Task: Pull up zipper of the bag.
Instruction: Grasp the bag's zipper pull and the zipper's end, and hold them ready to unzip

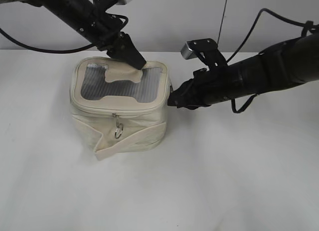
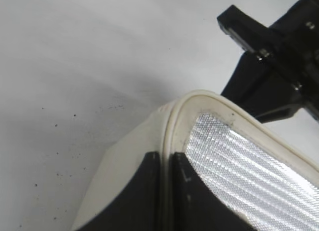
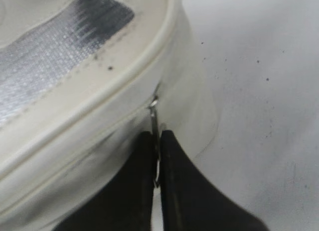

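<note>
The cream boxy bag [image 1: 119, 126] stands on the white table with its grey mesh window [image 1: 94, 86] facing up. Its zipper track [image 1: 94, 110] runs under the lid's rim, and one silver ring pull [image 1: 118, 132] hangs at the front. My left gripper [image 1: 138, 64] is shut on the lid's back rim [image 2: 167, 156], beside the mesh [image 2: 239, 161]. My right gripper [image 1: 171, 99] is at the bag's right side, shut on the second silver zipper pull [image 3: 155, 122] where the track [image 3: 89, 136] bends round the corner.
A cream strap [image 1: 130, 143] wraps the bag's lower front and a flat cream tab [image 1: 123, 74] lies on the lid. White table [image 1: 239, 181] spreads in front and to the right. The right arm [image 2: 279, 57] shows in the left wrist view.
</note>
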